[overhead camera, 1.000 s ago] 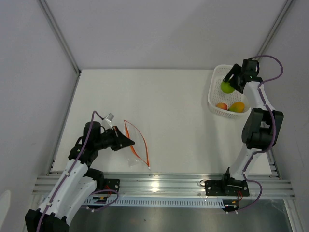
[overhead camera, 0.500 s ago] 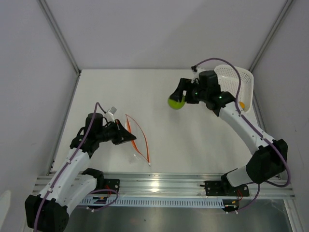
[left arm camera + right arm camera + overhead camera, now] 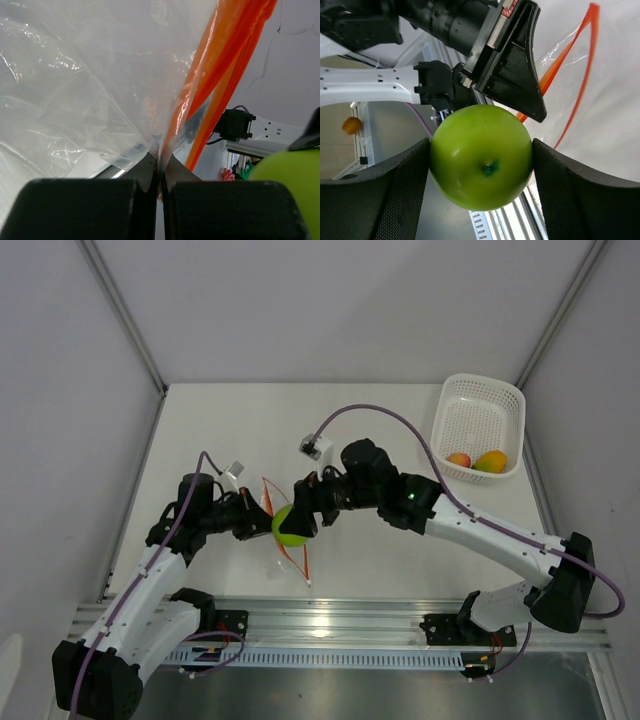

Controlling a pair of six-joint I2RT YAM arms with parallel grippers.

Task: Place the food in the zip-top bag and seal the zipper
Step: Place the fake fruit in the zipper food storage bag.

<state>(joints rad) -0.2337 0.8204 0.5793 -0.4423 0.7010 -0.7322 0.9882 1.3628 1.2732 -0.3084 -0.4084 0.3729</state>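
To the left of the bag, your left pincer (image 3: 160,170) is clenched tight on a fold of the clear plastic, its two dark pads pressed together with the film pinched between them. It holds that side of the bag (image 3: 276,568) lifted off the tabletop (image 3: 250,430). In the left wrist view the crinkled film fills the space above the pads. The zipper (image 3: 225,60) runs up and to the right as bright orange strips, and its two lips stand apart, so the mouth is unsealed. Seen from above, the zipper bows outward in a narrow lens shape, and the rest of the bag trails toward the near edge of the tabletop. Right at the bag's mouth is the green ball (image 3: 290,526), gripped by your right pincer (image 3: 298,515). The right wrist view shows both mesh-textured fingers (image 3: 395,190) pressed against the ball's sides, stem dimple facing the camera. The ball is just beside the left pincer's tip, but you cannot tell from these views whether it has passed between the zipper lips. Well to the right of the bag, at the far corner of the tabletop, stands the white basket (image 3: 480,390). In it lie the red-orange piece (image 3: 459,459) and, touching it on the right, the yellow-orange piece (image 3: 491,461).
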